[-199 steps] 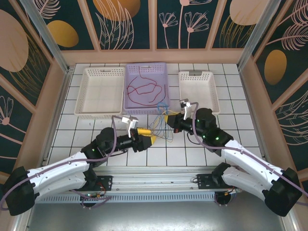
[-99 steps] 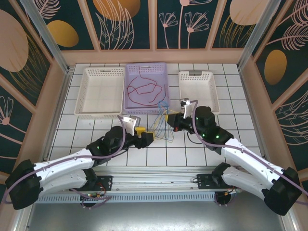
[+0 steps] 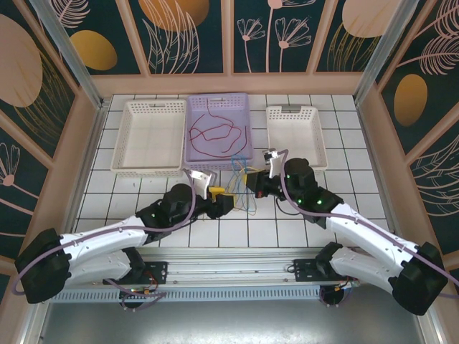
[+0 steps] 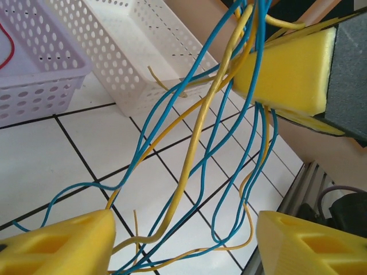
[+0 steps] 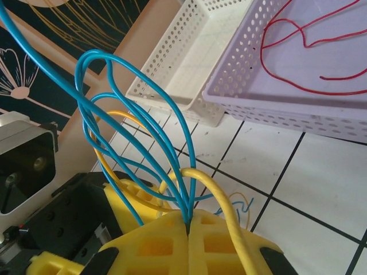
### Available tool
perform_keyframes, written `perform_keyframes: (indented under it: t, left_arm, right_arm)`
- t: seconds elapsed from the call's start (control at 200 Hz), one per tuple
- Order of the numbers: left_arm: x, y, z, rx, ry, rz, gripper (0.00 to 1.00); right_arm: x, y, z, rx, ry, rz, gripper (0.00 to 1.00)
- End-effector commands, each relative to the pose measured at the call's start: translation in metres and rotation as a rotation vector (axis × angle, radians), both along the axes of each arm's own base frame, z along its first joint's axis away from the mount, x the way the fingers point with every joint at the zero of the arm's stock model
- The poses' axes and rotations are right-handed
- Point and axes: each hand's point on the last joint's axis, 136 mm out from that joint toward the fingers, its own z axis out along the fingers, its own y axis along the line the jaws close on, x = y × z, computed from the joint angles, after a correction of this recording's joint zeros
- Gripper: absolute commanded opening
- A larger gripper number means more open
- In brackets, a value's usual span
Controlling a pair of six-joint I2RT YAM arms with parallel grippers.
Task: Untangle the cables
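Observation:
A loose tangle of blue and yellow cables [image 3: 242, 197] hangs over the white tiles between my two grippers. My right gripper [image 5: 188, 224] is shut on the blue cables [image 5: 172, 166], which loop up out of its yellow pads; a thick yellow cable [image 5: 229, 212] drapes over one pad. In the top view the right gripper [image 3: 249, 179] holds the bundle just right of the left gripper [image 3: 221, 198]. My left gripper [image 4: 183, 252] stands open, with blue strands [image 4: 252, 149] and a yellow strand [image 4: 195, 143] dangling between its fingers. A red cable [image 3: 215, 132] lies in the purple basket [image 3: 191, 136].
Three baskets stand along the back: a white one [image 3: 122, 140] at the left, the purple one in the middle, a smaller white one [image 3: 272, 136] at the right. Wooden walls close in both sides. The arms' thick purple cables [image 3: 283, 188] run along them.
My left gripper has moved down, so the hanging cables now sit between its fingers. The right gripper barely moved, still shut on the bundle.

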Motion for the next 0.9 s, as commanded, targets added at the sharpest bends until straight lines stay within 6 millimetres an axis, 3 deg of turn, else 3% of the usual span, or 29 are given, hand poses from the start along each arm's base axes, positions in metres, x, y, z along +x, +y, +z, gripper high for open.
perform_keyframes:
  t: [0.0,0.325,0.896]
  left_arm:
    - [0.005,-0.008,0.016,-0.029,-0.042,-0.003,0.55]
    - [0.008,-0.007,0.013,-0.005,-0.052,0.006,0.36]
    - [-0.001,0.000,0.021,-0.011,-0.064,-0.015,0.03]
  right_arm:
    - [-0.003,0.009,0.026,0.059,-0.029,0.029,0.00]
    - [-0.006,0.011,0.028,0.061,-0.031,0.040,0.00]
    - [0.001,0.009,0.010,0.014,-0.001,0.003,0.00]
